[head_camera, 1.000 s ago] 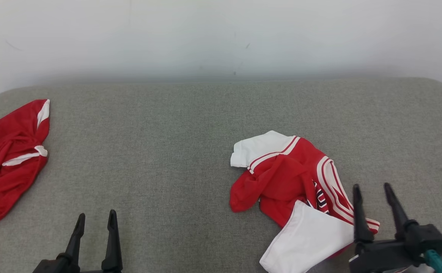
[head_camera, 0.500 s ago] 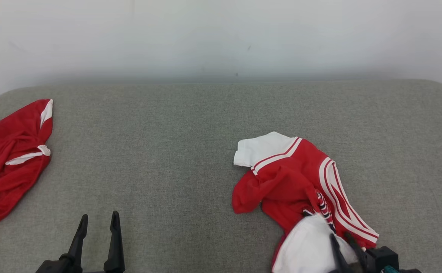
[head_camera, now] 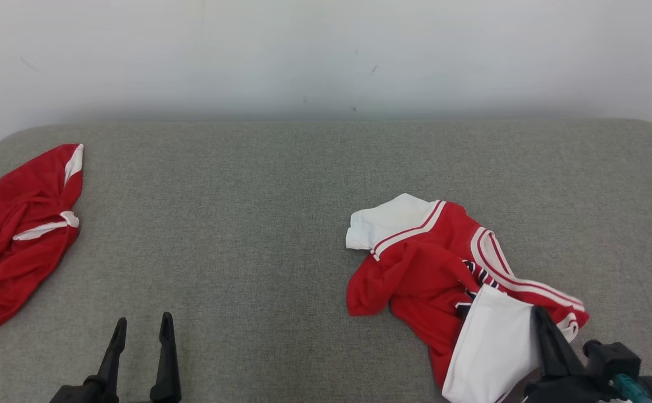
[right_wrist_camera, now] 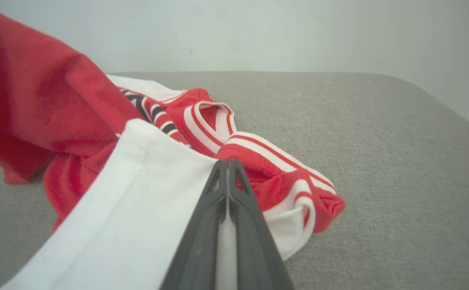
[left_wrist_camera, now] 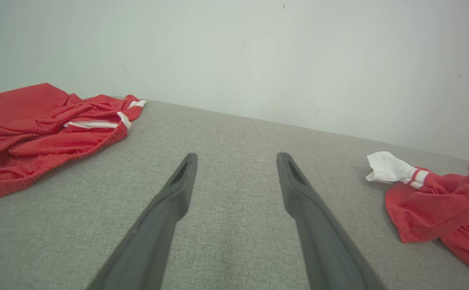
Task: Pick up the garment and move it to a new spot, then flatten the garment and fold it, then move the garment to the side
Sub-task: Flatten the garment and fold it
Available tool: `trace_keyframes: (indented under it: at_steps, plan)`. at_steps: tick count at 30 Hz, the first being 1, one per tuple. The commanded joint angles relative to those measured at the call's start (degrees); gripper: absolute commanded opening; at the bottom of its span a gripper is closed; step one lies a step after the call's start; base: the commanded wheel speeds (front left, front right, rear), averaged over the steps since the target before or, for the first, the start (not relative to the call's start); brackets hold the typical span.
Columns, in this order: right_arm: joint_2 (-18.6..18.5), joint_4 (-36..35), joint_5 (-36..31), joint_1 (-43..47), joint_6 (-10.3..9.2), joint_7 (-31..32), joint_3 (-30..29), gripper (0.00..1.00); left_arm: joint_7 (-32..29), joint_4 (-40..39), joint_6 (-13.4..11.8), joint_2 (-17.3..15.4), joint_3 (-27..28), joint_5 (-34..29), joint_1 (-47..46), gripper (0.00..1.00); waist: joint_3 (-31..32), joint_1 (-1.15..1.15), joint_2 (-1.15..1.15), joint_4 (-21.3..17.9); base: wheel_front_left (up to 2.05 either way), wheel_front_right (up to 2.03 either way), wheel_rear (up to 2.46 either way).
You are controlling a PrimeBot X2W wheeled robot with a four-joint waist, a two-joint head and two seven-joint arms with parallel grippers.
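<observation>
- The red and white jersey [head_camera: 415,268] lies crumpled on the near right part of the grey bench [head_camera: 247,224].
- The right fingers [head_camera: 549,344] are pressed together. They pinch the jersey's big white flap [head_camera: 488,341] at its near right edge. In the right wrist view, a thin white line of cloth shows between them.
- The left fingers [head_camera: 165,347] are spread wide and hold nothing. They hang over bare bench at the near left, well apart from the jersey.
- I think this is the flattening step, pulling the jersey flat. The grab looks made, but most of the jersey rests on the bench.
- Next, the right arm needs to let go of the white flap. Then it needs to go on flattening the jersey where it lies. The pinch looks small, so a slow pull is safer.
- A second red garment [head_camera: 18,235] lies at the left edge of the bench. It is not the one in the grip. The left side of the head view cuts it off.
- The near end of the white flap runs off the bottom of the head view.
- The dark letters [head_camera: 470,270] on the jersey are folded up, so I cannot read them.
- I cannot tell if the white flap is a sleeve or a side panel.
</observation>
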State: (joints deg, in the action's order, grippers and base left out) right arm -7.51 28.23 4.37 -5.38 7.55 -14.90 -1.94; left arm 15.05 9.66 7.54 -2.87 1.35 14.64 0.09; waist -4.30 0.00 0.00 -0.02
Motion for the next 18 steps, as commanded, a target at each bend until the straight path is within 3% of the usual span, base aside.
trace_keyframes:
  at_steps: [1,5,9,11,12,13,18]
  plan:
    - [0.3,-3.5,2.0,1.2,-0.13,-0.3,-0.9,0.0,0.2,-0.1,-0.1,0.0,0.2,0.5,0.9,1.0,-0.1,0.0,0.0,-0.1,0.0,0.0,0.0]
    - [-0.2,-9.2,3.9,4.8,-0.13,-0.3,-1.7,0.0,0.2,-0.2,-0.1,0.0,0.4,0.9,0.8,1.0,-0.5,0.0,0.0,-0.7,0.0,0.0,0.0]
    - [-0.9,-5.4,3.3,6.9,-0.13,0.1,-1.3,0.0,0.2,0.0,-0.1,0.0,0.1,0.9,0.3,1.0,-0.6,0.0,0.0,-1.1,0.0,0.0,0.0]
    - [-1.4,-4.6,3.5,5.8,-0.13,-0.2,-1.6,0.48,0.2,0.1,-0.1,0.0,-0.1,1.0,0.2,1.0,-0.7,0.0,0.0,-1.1,0.0,0.0,0.0]
    - [-1.4,-4.8,3.6,5.5,-0.13,-0.2,-1.6,0.82,0.2,0.1,-0.1,0.0,0.0,1.1,0.0,1.0,-0.7,0.0,0.0,-1.2,0.0,0.0,0.0]
    - [-1.2,-5.5,4.3,5.2,-0.13,-0.3,-1.8,1.0,0.2,0.1,-0.1,0.0,0.0,1.1,0.0,1.0,-0.8,0.0,0.0,-1.2,0.0,0.0,0.0]
    - [-1.3,-12.0,6.1,4.3,-0.13,-0.2,-1.4,1.0,0.2,0.2,-0.1,0.0,-0.4,1.1,-0.3,1.0,-1.0,0.0,0.0,-1.0,0.0,0.0,0.0]
